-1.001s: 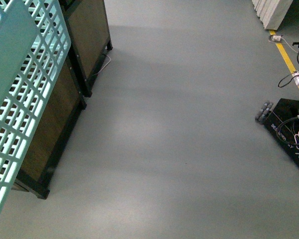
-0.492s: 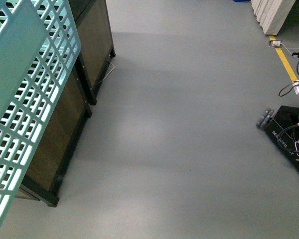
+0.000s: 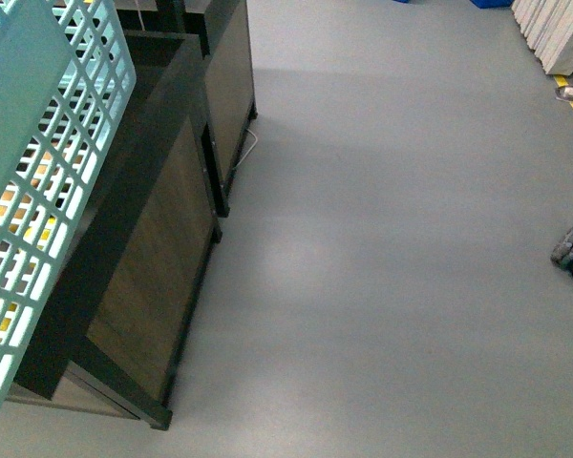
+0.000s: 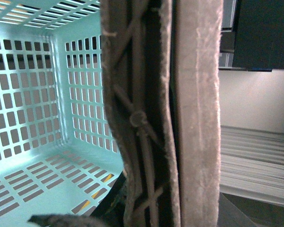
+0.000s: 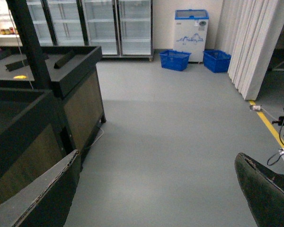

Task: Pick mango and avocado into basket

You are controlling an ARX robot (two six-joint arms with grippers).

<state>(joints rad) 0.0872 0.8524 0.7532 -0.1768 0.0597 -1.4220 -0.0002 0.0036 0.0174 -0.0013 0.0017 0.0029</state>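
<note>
The basket (image 3: 38, 191) is light aqua with slotted walls and hangs tilted at the left edge of the front view. In the left wrist view its empty slotted inside (image 4: 38, 118) shows behind the brown ribbed handle (image 4: 137, 118). My left gripper (image 4: 165, 189) is shut on that handle. My right gripper (image 5: 154, 196) is open over bare grey floor, its dark fingertips (image 5: 265, 194) wide apart with nothing between them. The mango and the avocado are out of view. A small yellow item (image 5: 20, 76) lies on a dark stand, too small to identify.
Dark wooden display stands (image 3: 162, 239) run along the left, close behind the basket. Farther off are glass-door fridges (image 5: 99, 23), a white chest freezer (image 5: 191, 33), blue baskets (image 5: 175, 59), white curtains (image 5: 255, 42) and a yellow floor line (image 5: 267, 123). A grey object (image 3: 570, 244) lies at the right.
In the front view the stands have slid right and show more of their tops. The black gear on the right has moved to the frame's edge. The basket stays held at the left.
</note>
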